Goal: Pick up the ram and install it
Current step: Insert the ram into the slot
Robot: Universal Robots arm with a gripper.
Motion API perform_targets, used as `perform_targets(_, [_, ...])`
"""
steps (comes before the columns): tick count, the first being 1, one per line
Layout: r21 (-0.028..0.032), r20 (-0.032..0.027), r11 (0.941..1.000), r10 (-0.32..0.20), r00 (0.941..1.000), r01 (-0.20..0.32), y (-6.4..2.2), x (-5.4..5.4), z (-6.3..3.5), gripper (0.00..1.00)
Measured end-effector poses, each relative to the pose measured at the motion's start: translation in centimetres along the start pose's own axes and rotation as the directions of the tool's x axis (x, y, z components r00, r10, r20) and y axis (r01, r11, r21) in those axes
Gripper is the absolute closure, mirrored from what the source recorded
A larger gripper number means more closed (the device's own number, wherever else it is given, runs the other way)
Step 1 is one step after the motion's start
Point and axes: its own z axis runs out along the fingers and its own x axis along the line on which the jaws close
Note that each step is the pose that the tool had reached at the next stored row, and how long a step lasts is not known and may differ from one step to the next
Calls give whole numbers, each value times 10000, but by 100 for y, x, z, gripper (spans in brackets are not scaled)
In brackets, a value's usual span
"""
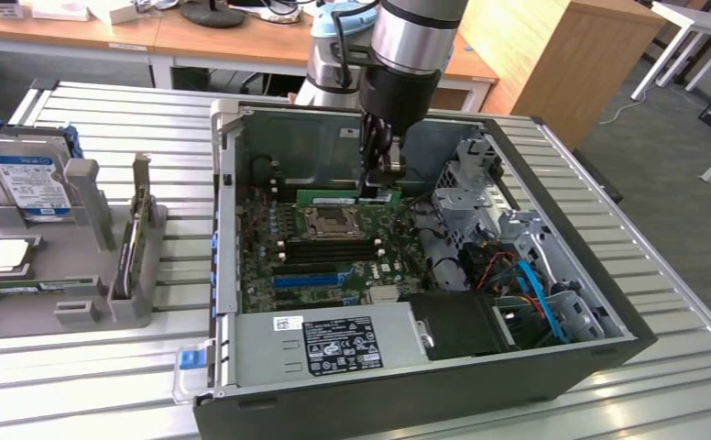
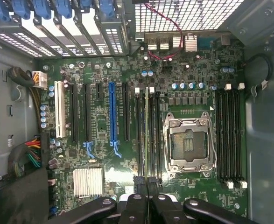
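The ram [image 1: 331,196] is a thin green stick held level inside the open computer case [image 1: 227,229], on the near side of the silver processor socket [image 1: 327,220]. My gripper [image 1: 377,191] comes straight down from above and is shut on the ram's upper edge near one end. In the wrist view the ram [image 2: 147,130] shows edge-on as a thin line between the black fingers [image 2: 136,200]. It runs along the black memory slots [image 2: 155,135] beside the socket [image 2: 189,142]. I cannot tell whether it sits in a slot or hangs just above it.
A second bank of black memory slots [image 2: 230,135] lies on the socket's other side. A long blue slot [image 2: 112,116] and a finned heatsink [image 2: 87,181] are nearby. The power supply [image 1: 331,344] and drive cage [image 1: 478,183] crowd the case. A grey fixture with a hard drive [image 1: 26,183] stands at the exterior view's left.
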Motion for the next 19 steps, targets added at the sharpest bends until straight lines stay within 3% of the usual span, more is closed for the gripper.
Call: perform_targets(19, [0,2,10000,0,10000,0,-1,-3,136,88])
